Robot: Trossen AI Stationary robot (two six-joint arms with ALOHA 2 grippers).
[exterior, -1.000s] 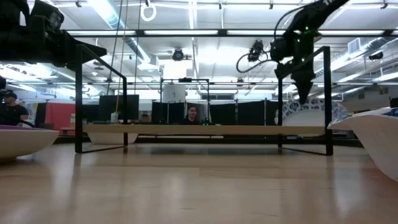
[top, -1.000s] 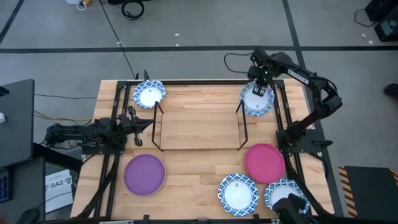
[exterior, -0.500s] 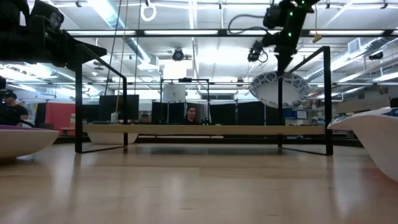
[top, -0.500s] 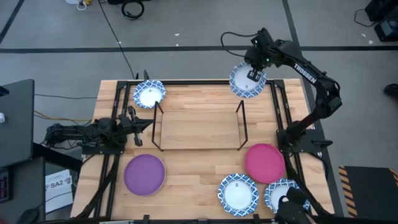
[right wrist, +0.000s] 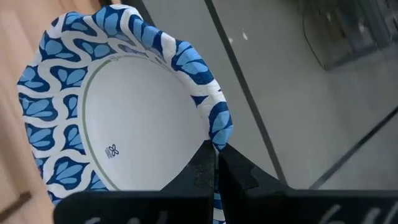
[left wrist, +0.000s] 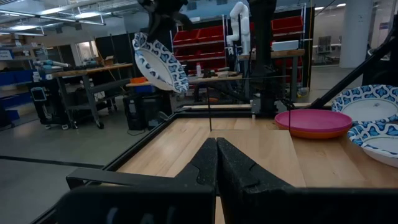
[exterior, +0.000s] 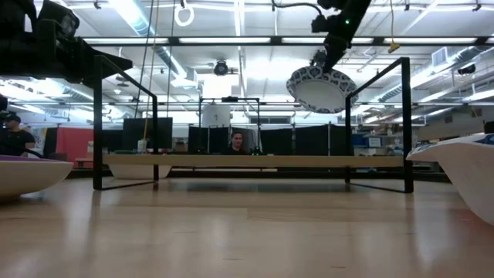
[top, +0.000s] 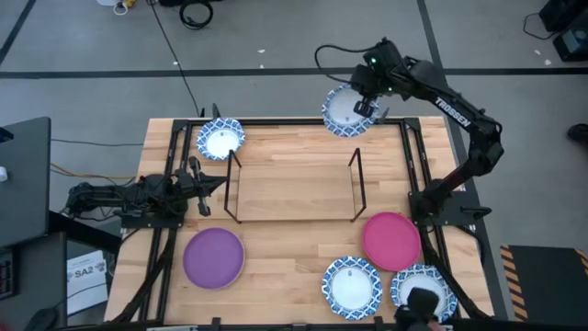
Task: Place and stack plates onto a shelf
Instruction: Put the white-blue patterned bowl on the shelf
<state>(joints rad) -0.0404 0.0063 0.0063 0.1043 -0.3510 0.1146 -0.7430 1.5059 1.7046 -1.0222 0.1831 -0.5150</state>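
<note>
My right gripper [top: 365, 103] is shut on a blue-and-white plate [top: 345, 110] and holds it in the air over the table's far edge, beyond the shelf's far right corner. The low view shows this plate [exterior: 320, 86] high up and tilted. It also appears far off in the left wrist view [left wrist: 160, 62]. The shelf [top: 294, 190], black rods around a wooden board, stands mid-table with nothing on its board. My left gripper [top: 217, 183] lies shut at the table's left side, touching nothing. My right gripper pinches the plate's patterned rim [right wrist: 218, 133] between its two fingers, one on the upper face and one beneath. The fingers reach the rim from the table's right side, slanting down. The plate is lifted clear, tilted, and hangs out to the left of the fingers.
Another blue-and-white plate [top: 220, 140] lies at the shelf's far left corner. A purple plate [top: 213, 257] lies near left and a magenta plate [top: 392, 241] near right. Two blue-and-white plates [top: 351, 285] [top: 421, 290] sit by the near edge. People [exterior: 239, 143] stand in the room beyond.
My right gripper has risen with the blue-and-white plate, carrying it from above the tabletop beside the shelf's right end toward the far edge and to the left. The plate has gone from low over the table to higher up.
</note>
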